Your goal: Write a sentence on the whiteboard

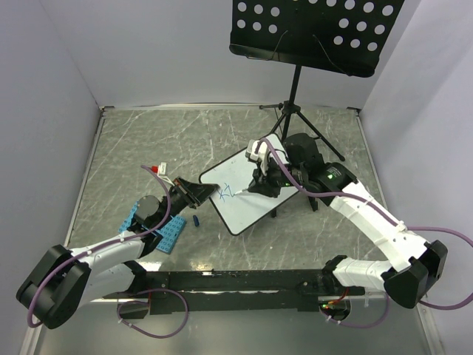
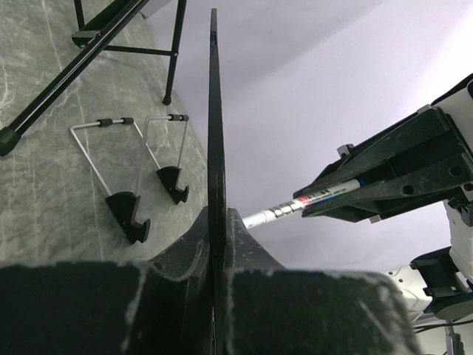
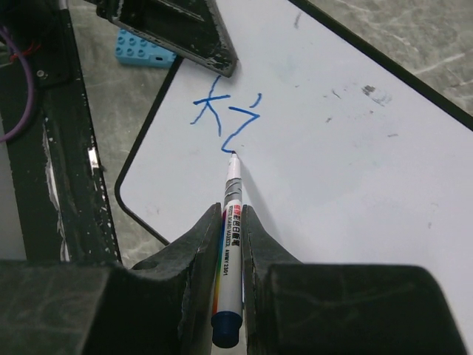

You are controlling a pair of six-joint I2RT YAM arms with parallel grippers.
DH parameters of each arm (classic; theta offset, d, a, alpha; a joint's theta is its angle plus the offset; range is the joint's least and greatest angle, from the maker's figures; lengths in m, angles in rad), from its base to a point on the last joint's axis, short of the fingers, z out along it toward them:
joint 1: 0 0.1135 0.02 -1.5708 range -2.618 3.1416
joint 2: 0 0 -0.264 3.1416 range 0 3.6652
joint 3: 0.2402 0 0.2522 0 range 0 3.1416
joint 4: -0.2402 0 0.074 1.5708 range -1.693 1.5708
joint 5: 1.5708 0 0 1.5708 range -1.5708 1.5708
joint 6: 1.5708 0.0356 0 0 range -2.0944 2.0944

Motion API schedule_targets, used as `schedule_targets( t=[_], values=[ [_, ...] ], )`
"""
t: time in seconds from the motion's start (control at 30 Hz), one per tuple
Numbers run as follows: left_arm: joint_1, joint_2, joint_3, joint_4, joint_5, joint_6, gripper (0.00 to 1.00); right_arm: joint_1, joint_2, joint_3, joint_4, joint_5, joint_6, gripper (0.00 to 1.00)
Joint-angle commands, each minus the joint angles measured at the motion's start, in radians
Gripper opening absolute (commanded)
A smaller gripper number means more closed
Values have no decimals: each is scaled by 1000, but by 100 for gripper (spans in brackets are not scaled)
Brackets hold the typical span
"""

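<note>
From above, the right end effector (image 1: 256, 189) covers the far side of the whiteboard (image 1: 241, 211); the blue strokes (image 1: 226, 193) are too small to read, perhaps two letters. The top edge cuts the stand tray (image 1: 310, 33). The left wrist view shows the whiteboard edge-on, its face and the tip of the marker (image 2: 295, 205) hidden.

White arm links (image 1: 369, 212), black joints (image 1: 414, 277), purple cables (image 1: 452, 235)

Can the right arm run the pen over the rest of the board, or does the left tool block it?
Probably yes. The left tool clamps only the edge of the board beside the first strokes; past the pen tip the surface is open. The right tool holds the pen on it.
</note>
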Motion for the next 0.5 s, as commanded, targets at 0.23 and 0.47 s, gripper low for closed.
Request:
schedule_targets(
  t=[0.23,0.47],
  values=[
    [-1,-23,26,204,42,-41,1,-29,4,100,49,34,20,0],
    [-1,-6,32,226,55,-50,1,-32,34,98,34,17,21,0]
  ],
)
